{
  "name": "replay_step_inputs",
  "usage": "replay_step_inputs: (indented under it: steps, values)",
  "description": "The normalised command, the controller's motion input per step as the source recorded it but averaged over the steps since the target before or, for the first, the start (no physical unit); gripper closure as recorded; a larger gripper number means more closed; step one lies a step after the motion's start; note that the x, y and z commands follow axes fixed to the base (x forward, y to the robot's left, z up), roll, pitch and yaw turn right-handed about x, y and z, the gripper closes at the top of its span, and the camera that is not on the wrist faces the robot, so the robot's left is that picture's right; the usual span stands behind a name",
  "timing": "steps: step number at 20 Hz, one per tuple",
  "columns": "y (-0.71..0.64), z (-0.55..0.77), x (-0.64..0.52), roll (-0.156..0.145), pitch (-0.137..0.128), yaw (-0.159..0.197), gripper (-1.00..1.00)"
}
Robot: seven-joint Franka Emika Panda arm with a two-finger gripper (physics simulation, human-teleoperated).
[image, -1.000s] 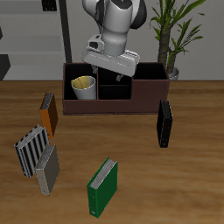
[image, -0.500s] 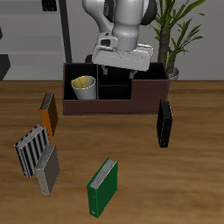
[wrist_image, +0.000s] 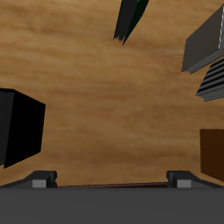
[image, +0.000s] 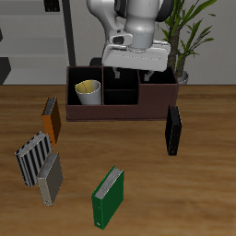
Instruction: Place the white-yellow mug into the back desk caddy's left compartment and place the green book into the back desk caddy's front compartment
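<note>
The white-yellow mug [image: 88,92] stands upright inside the left compartment [image: 73,95], the end cell of the back desk caddy [image: 120,113]. My gripper [image: 130,77] hangs open and empty just above the caddy's middle cells, beside the mug's cell. The front compartment [image: 120,99] below it holds nothing. The green book [image: 108,197] stands on the table near the front edge, far from the gripper. In the wrist view the gripper [wrist_image: 112,179] has its fingertips wide apart, and the green book [wrist_image: 129,19] shows far off.
An orange book [image: 51,119], a striped book [image: 32,157] and a grey book [image: 50,179] stand on the table on the mug's side. A black book [image: 172,130] stands before the caddy's other end. A potted plant [image: 182,37] is behind the caddy.
My open gripper has moved sideways along the caddy, away from the mug's cell, and risen a little. The mug stays in its cell.
</note>
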Motion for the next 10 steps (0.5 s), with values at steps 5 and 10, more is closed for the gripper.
replay_step_inputs:
  steps: [5,10]
  values:
    - [0.13,0.18,0.55,0.015,0.019,0.031,-1.00]
    - [-0.07,0.07,0.60,-0.027,0.023,-0.047,-1.00]
